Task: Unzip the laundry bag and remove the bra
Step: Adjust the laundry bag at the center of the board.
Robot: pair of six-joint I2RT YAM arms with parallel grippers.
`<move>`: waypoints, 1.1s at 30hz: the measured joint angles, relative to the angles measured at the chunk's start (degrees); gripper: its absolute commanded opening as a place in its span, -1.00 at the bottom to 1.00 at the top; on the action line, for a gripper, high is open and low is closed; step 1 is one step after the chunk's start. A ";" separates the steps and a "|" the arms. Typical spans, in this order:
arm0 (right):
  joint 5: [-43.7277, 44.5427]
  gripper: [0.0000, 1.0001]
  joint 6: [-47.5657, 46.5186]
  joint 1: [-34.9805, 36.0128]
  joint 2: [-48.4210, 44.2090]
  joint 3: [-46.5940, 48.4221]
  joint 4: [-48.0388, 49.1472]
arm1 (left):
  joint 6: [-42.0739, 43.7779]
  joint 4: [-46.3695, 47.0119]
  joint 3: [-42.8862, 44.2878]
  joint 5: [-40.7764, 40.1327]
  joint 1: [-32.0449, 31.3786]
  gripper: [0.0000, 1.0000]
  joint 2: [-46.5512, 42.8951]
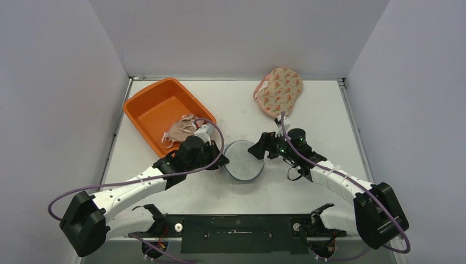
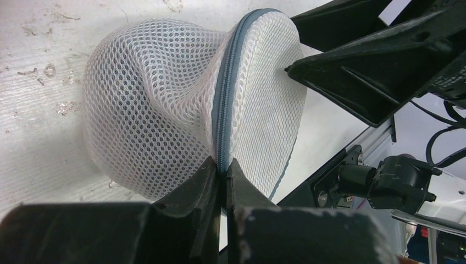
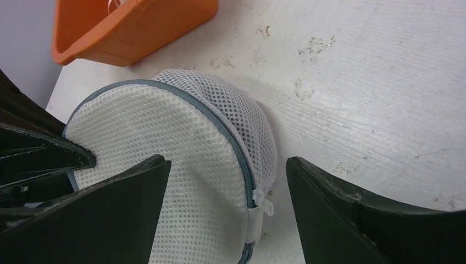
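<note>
The round white mesh laundry bag (image 1: 243, 160) lies between both arms at the table's middle, its grey zipper (image 2: 225, 99) zipped all the way round. My left gripper (image 2: 221, 165) is shut on the bag's zipper seam at its left edge (image 1: 220, 158). My right gripper (image 3: 225, 162) is open at the bag's right side (image 1: 258, 149). One of its fingers (image 3: 110, 214) lies over the mesh and the other stands off over the table. The white zipper pull (image 3: 266, 206) sits between them, untouched. The bra is hidden; nothing shows through the mesh.
An orange bin (image 1: 156, 104) sits at the back left with a beige garment (image 1: 181, 130) lying inside it. A patterned fabric piece (image 1: 278, 92) lies at the back right. White walls enclose the table on three sides.
</note>
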 measured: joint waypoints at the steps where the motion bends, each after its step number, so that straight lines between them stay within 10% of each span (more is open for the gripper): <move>1: -0.07 0.47 -0.15 0.22 0.63 0.15 -0.02 | 0.07 0.31 -0.04 0.68 0.33 -1.00 0.26; 6: -0.15 0.06 -0.24 0.92 3.37 0.22 -0.07 | 0.44 1.25 -0.33 2.82 1.25 -1.00 0.90; 12: -0.83 -0.88 0.28 1.25 2.89 0.00 -0.15 | 1.29 1.68 -0.50 3.63 1.64 -1.00 1.86; 14: -0.92 -0.89 0.48 1.38 1.22 -0.20 -1.25 | 1.99 1.64 -0.50 3.85 1.70 -0.95 2.54; 20: 1.03 -0.90 1.55 1.44 -11.96 -0.96 -8.81 | 5.07 0.09 2.67 5.27 1.42 0.59 5.18; 25: 5.68 -0.89 6.34 1.75 -22.99 -1.53 -15.34 | 4.02 -0.87 6.88 3.74 0.74 0.96 5.18; 33: 20.00 -0.90 24.20 6.64 -30.53 -7.50 -16.46 | -10.97 -3.15 1.03 -7.17 -0.57 0.93 -7.19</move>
